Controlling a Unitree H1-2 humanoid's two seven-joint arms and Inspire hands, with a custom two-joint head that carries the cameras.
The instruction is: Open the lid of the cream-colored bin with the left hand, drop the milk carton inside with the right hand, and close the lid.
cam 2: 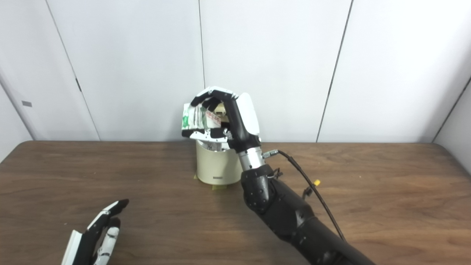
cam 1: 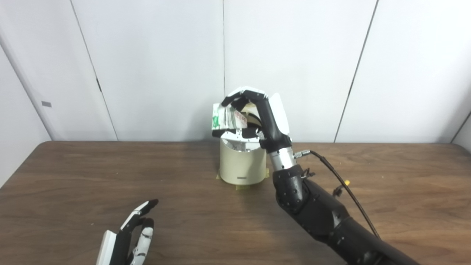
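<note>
The right hand is holding the crumpled white-and-green milk carton just above the open mouth of the cream-colored cylindrical bin (lid apparently up behind it), while the left hand is resting empty and spread, leaving the drop and lid-closing undone.

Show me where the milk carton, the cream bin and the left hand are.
milk carton (cam 1: 222,119), left eye view, its green-printed side.
cream bin (cam 1: 239,163), left eye view, front wall.
left hand (cam 2: 96,232), right eye view, back of the fingers.
</note>
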